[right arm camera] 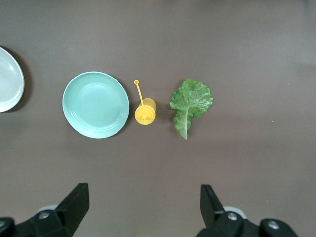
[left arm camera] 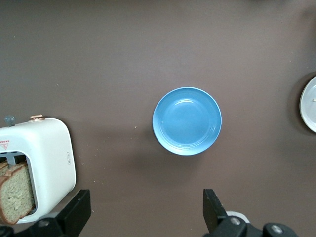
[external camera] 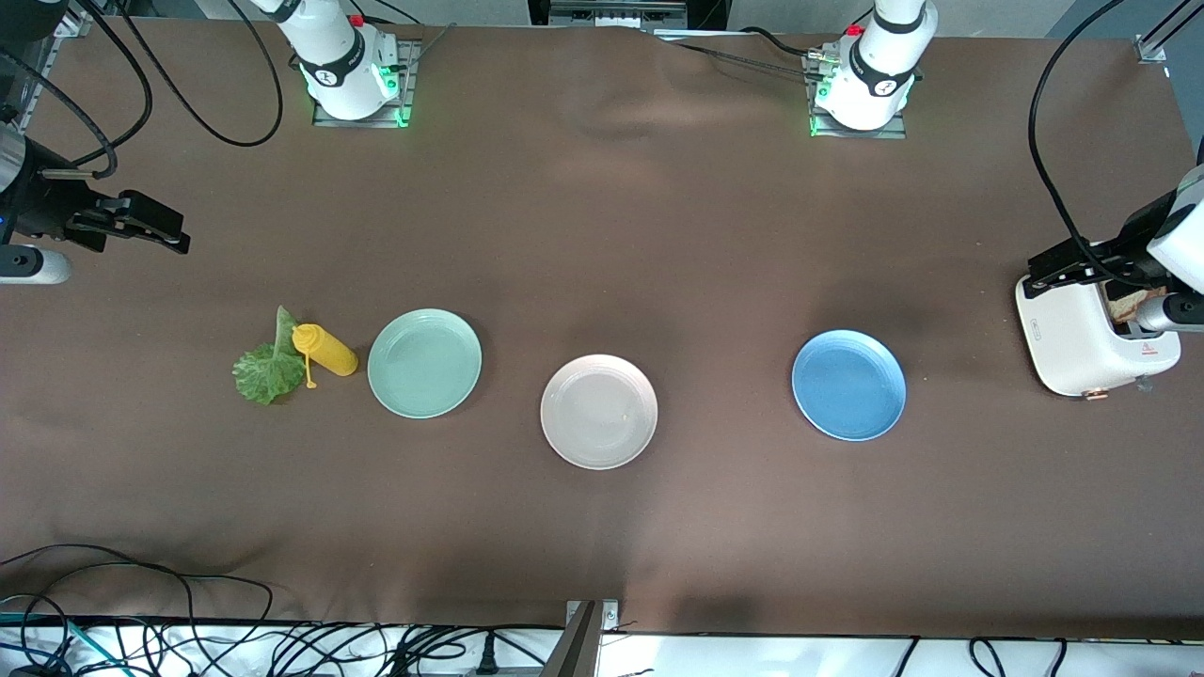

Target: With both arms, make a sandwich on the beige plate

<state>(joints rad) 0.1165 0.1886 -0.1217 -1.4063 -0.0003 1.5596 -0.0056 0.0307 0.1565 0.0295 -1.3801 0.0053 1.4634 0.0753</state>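
The beige plate (external camera: 599, 411) lies bare at the middle of the table; its rim shows in both wrist views (left arm camera: 310, 103) (right arm camera: 9, 79). Two tan bread slices (left arm camera: 17, 190) stand in a white toaster (external camera: 1096, 338) at the left arm's end. A green lettuce leaf (external camera: 263, 369) (right arm camera: 190, 102) lies flat on the cloth at the right arm's end. My left gripper (external camera: 1063, 268) (left arm camera: 147, 212) hangs open over the toaster's edge, holding nothing. My right gripper (external camera: 150, 228) (right arm camera: 144, 210) hangs open over bare cloth at its end, also holding nothing.
A yellow squeeze bottle (external camera: 324, 349) (right arm camera: 144, 112) lies between the lettuce and a mint green plate (external camera: 424, 362) (right arm camera: 96, 104). A blue plate (external camera: 848, 384) (left arm camera: 186, 121) sits between the beige plate and the toaster (left arm camera: 42, 163). Cables run along the table's near edge.
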